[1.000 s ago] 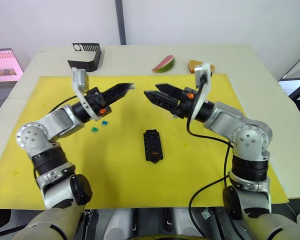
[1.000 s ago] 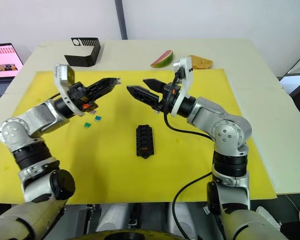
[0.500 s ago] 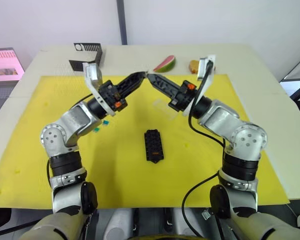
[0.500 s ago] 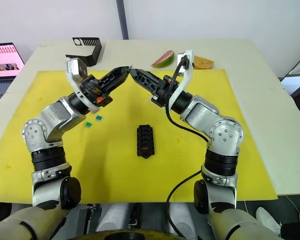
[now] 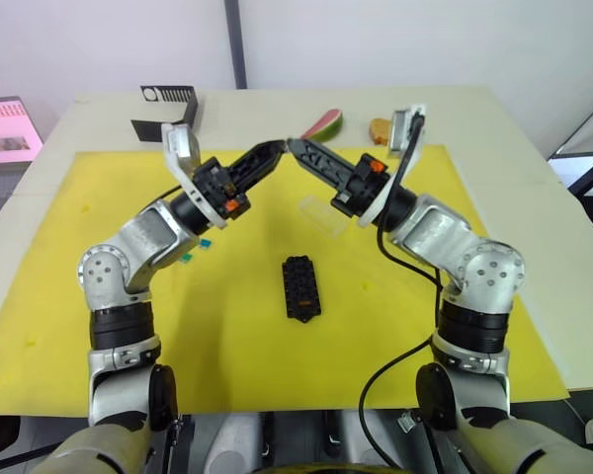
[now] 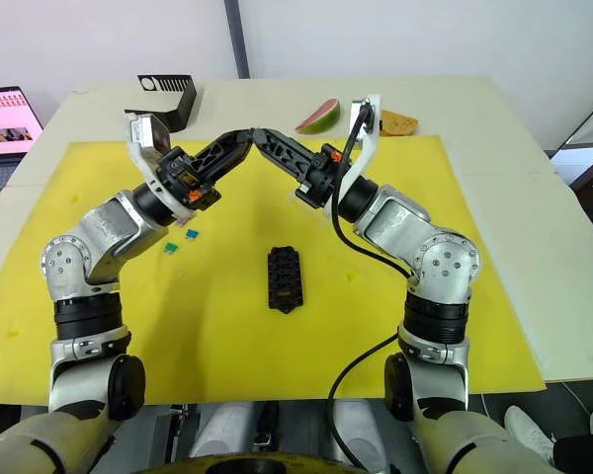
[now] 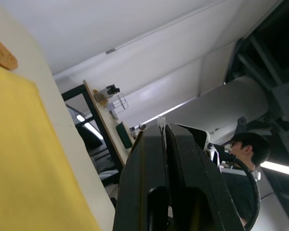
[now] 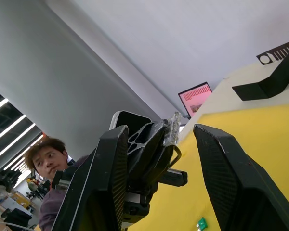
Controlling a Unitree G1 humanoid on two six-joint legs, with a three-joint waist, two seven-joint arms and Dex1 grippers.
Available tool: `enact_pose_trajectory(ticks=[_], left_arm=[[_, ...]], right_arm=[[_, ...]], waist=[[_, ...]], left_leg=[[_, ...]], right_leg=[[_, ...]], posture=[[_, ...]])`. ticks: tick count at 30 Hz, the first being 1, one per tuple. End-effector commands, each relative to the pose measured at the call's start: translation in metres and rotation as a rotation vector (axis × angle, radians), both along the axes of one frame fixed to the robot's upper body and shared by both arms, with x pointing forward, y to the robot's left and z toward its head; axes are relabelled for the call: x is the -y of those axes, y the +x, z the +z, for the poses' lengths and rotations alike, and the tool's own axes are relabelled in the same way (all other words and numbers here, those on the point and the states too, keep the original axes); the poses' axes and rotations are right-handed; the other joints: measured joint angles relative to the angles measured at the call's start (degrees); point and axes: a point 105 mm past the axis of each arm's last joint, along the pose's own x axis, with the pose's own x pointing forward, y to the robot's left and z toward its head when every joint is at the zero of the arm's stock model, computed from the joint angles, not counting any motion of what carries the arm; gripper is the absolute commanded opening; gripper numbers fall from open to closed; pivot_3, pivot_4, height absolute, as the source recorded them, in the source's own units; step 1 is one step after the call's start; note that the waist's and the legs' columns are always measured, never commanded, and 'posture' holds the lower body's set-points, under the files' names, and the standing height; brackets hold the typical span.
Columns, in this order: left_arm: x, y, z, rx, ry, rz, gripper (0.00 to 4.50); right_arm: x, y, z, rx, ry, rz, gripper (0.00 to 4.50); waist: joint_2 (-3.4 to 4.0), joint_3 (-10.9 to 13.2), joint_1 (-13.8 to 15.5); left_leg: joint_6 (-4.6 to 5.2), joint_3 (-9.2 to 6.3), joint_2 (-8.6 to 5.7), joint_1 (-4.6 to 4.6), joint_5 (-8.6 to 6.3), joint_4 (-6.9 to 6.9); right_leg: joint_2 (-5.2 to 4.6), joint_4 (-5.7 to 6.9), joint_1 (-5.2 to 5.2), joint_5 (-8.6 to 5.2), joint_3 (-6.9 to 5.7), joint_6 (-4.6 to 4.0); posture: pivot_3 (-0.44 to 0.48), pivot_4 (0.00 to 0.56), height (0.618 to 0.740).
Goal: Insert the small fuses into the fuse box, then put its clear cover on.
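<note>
The black fuse box (image 5: 300, 286) lies in the middle of the yellow mat (image 5: 79, 296), with an orange chip in one slot. Two small fuses, green (image 5: 190, 257) and teal (image 5: 208, 240), lie on the mat to its left. The clear cover (image 5: 321, 214) rests on the mat beyond the box. Both grippers are raised over the mat's far middle, tip to tip. My left gripper (image 5: 280, 147) is shut, its fingers pressed together (image 7: 164, 127). A small pale bit sits at its tip; I cannot tell what it is. My right gripper (image 8: 159, 132) is open, its fingers either side of the left tip.
A larger black angular box with a slotted vent (image 5: 168, 109) stands at the far left of the table. A watermelon slice (image 5: 321, 123) and a brown piece (image 5: 383, 128) lie past the mat's far edge. A pink screen (image 5: 5, 128) is at the left. A person (image 8: 45, 159) shows in the background.
Both arms have risen and swung inward from a second ago until their tips met over the far middle. In the last half second they have hardly moved.
</note>
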Motion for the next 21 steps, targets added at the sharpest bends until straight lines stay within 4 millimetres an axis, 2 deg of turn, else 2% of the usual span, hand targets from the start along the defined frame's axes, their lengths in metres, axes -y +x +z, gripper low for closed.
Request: enact_pose_trajectory(ticks=[1, 7, 10, 13, 21], left_arm=[[0.0, -0.008, 0.012, 0.053, -0.023, -0.017, 0.0], [0.004, -0.009, 0.012, 0.05, -0.029, -0.023, 0.0], [0.004, -0.008, 0.013, 0.05, -0.027, -0.024, 0.0], [0.005, -0.008, 0.012, 0.05, -0.02, -0.026, 0.0], [0.003, -0.007, 0.006, 0.055, 0.052, -0.014, 0.0]], right_arm=[[-0.003, -0.006, 0.011, 0.041, 0.024, 0.025, 2.28], [-0.002, -0.008, 0.011, 0.042, 0.026, 0.026, 2.28], [-0.002, -0.009, 0.013, 0.047, 0.037, 0.03, 1.46], [-0.003, -0.011, 0.014, 0.052, 0.043, 0.038, 0.02], [-0.002, -0.017, 0.02, 0.063, 0.068, 0.063, 0.02]], waist=[[0.0, 0.0, 0.0], [0.0, 0.0, 0.0], [0.0, 0.0, 0.0], [0.01, 0.0, 0.0], [0.01, 0.0, 0.0]], left_leg=[[0.0, 0.0, 0.0, 0.0, 0.0, 0.0], [0.0, 0.0, 0.0, 0.0, 0.0, 0.0], [0.0, 0.0, 0.0, 0.0, 0.0, 0.0], [0.01, 0.0, 0.0, 0.0, 0.0, 0.0], [0.01, 0.0, 0.01, 0.0, 0.0, 0.0]], right_leg=[[0.0, 0.0, 0.0, 0.0, 0.0, 0.0], [0.0, -0.01, 0.0, 0.0, 0.0, 0.0], [0.0, -0.01, 0.0, 0.0, 0.0, 0.0], [0.0, -0.01, 0.0, 0.0, 0.0, 0.0], [0.0, -0.02, 0.01, 0.0, 0.0, 0.0]], posture=[[0.0, 0.15, 0.74], [0.0, 0.15, 0.74], [0.0, 0.15, 0.74], [0.0, 0.15, 0.74], [0.0, 0.15, 0.74]])
